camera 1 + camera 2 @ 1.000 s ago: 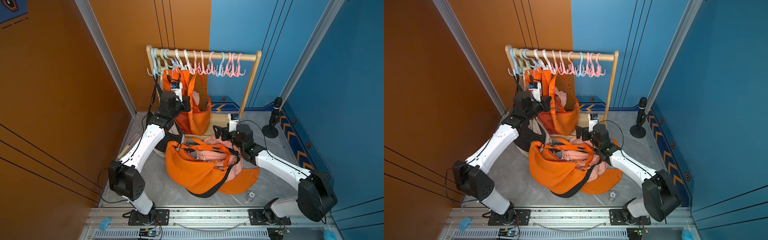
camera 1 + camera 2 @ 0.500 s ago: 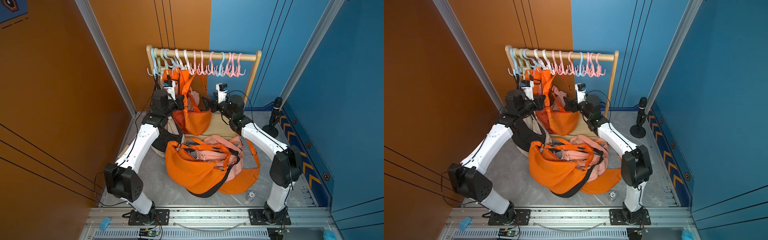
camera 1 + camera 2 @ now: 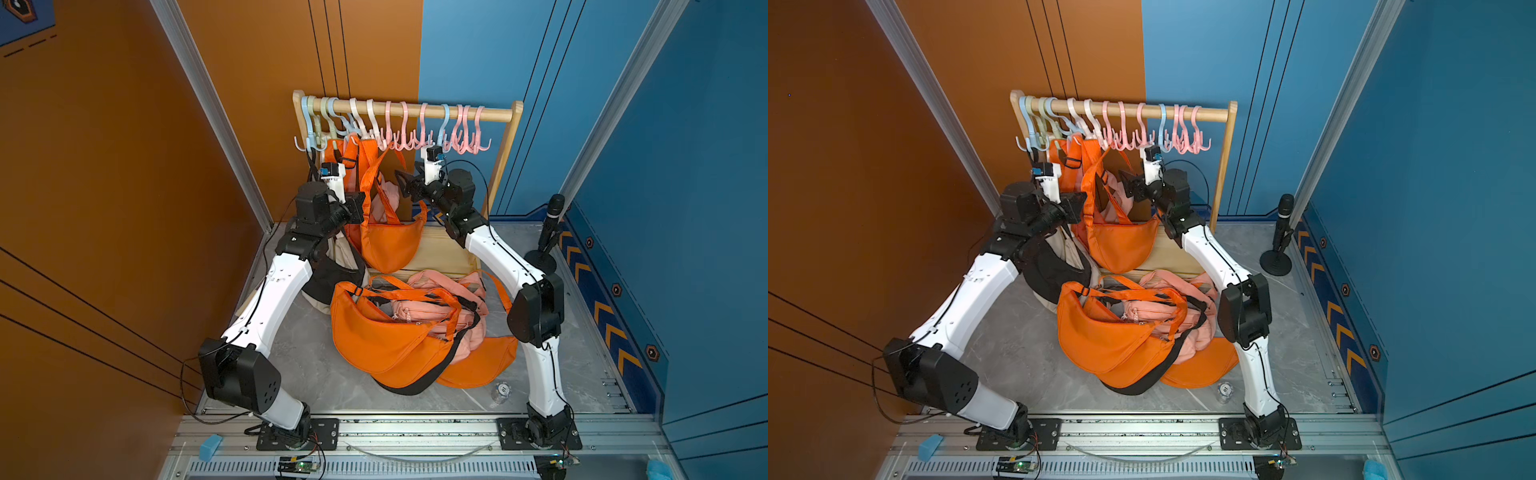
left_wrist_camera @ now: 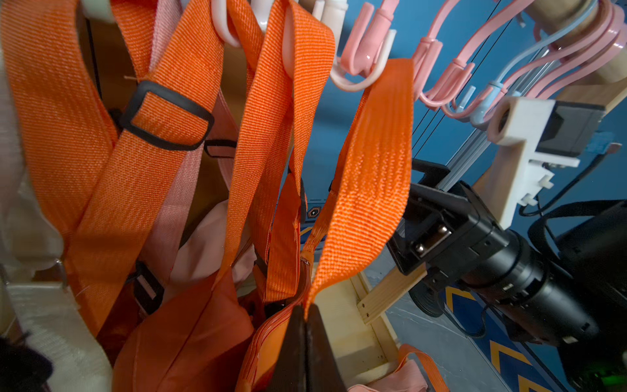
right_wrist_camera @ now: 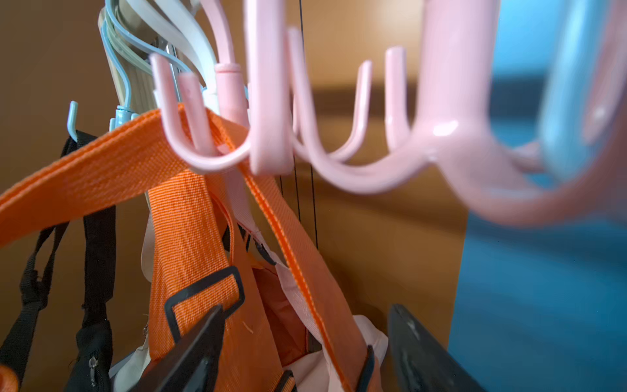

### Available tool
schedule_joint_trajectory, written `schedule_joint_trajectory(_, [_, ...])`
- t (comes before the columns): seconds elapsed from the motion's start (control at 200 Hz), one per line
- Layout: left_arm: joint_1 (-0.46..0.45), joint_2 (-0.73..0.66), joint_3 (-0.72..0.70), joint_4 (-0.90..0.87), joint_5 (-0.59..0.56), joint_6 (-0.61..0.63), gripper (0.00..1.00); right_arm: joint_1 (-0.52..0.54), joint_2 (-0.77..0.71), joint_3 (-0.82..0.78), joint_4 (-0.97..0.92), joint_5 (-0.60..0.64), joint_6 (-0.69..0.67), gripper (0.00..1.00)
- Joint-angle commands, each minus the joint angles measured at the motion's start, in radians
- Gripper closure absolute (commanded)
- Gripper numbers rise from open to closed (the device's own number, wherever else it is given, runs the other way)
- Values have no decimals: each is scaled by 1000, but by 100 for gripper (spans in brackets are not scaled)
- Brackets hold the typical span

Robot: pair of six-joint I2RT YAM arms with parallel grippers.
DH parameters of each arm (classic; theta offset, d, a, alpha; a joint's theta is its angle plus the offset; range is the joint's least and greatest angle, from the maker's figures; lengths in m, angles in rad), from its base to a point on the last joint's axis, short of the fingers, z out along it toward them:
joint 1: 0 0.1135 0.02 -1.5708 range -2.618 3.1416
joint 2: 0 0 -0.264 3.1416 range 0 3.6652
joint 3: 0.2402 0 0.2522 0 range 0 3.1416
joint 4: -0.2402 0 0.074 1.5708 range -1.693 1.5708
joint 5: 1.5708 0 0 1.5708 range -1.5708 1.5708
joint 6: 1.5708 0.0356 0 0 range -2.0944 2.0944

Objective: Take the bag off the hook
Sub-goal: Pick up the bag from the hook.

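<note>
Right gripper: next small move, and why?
Probably close the right gripper on the strap. Its jaws stand open either side of it, just below the hook it loops over; the left gripper is shut on what seems the same strap, lower down. A grip near the hook should let it lift off.

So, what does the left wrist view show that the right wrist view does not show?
Only the left wrist view: the left gripper shut on an orange strap, and the right arm beyond it. Only the right wrist view: the right gripper with open jaws, and black straps. Both: orange bag straps hanging on plastic hooks.
</note>
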Motion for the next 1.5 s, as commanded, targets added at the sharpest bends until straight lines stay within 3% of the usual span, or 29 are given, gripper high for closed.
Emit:
schedule_joint_trajectory(0.0, [11, -21, -14, 0, 27, -11, 100, -4, 50, 101, -24, -12, -4, 28])
schedule_joint_trajectory(0.3, [22, -18, -20, 3, 33, -19, 100, -4, 166, 288, -25, 1, 26, 52])
schedule_joint_trajectory(0.656, [33, -1, -24, 18, 36, -40, 100, 0, 154, 285, -8, 7, 62, 100])
schedule_joint_trajectory(1.497, [-4, 146, 253, 21, 75, -78, 100, 67, -47, 95, 63, 26, 67, 100])
